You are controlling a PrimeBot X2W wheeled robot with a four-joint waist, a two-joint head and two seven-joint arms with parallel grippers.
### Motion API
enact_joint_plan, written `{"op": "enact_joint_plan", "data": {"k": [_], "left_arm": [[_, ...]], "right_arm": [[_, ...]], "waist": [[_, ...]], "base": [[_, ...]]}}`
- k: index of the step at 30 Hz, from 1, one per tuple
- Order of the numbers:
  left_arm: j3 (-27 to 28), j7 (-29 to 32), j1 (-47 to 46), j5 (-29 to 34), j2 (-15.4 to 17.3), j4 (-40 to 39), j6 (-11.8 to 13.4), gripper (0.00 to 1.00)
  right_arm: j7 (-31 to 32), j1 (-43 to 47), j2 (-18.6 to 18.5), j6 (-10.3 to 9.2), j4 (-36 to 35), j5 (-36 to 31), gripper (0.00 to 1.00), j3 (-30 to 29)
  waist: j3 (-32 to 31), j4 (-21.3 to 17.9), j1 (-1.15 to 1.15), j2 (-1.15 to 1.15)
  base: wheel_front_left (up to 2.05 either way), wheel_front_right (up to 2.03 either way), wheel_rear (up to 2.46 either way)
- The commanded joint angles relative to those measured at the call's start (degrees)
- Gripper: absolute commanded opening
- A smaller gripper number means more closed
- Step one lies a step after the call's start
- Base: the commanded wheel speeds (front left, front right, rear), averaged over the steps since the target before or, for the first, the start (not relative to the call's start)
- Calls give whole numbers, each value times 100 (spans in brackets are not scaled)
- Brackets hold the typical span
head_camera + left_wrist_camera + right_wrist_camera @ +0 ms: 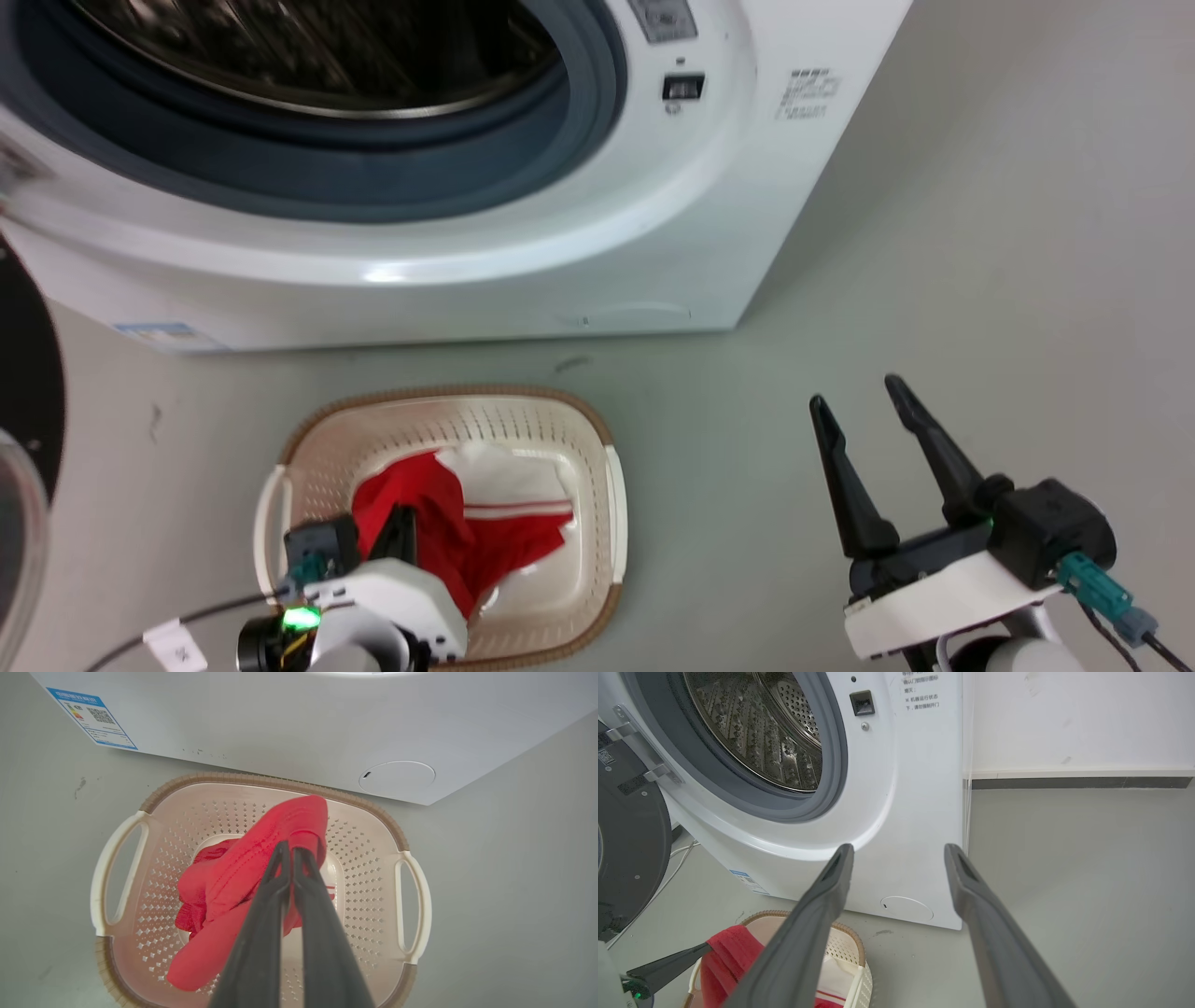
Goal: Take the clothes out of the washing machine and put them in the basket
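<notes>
The white washing machine (523, 233) stands with its porthole open, and no cloth shows in the visible part of its steel drum (761, 732). On the floor in front sits the cream basket (611, 504) with a brown rim. Red clothes (448, 551) lie in it, one with a white striped panel (509, 481). My left gripper (289, 848) hangs over the basket (261, 778), shut on a red garment (233, 877) that drapes down into it. My right gripper (857, 392) is open and holds nothing, above bare floor to the right of the basket.
The machine's black-framed door (626, 844) hangs open at the left. A blue-edged label (91, 718) is stuck low on the machine's front. Grey floor (980, 280) stretches to the right of the machine, up to a white wall with a dark skirting (1064, 783).
</notes>
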Motion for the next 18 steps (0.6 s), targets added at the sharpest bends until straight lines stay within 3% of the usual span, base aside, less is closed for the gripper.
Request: {"op": "enact_joint_plan", "data": {"k": [1,11,18], "left_arm": [[14,-36,-302,-23,-5,266,10,0],[181,-29,-1543,-39,145,1902,18,0],[342,-30,-1914,-154,264,2693,93,0]], "right_arm": [[-27,-156,-2,-3,-18,-15,100,-2],[-161,-710,0,-3,57,-37,100,184],[-245,-862,1,-2,172,-47,100,180]], "waist": [[525,-113,-1,0],[1613,-504,-1,0],[1883,-629,-1,0]], "base": [[0,0,0],[0,0,0],[0,0,0]]}}
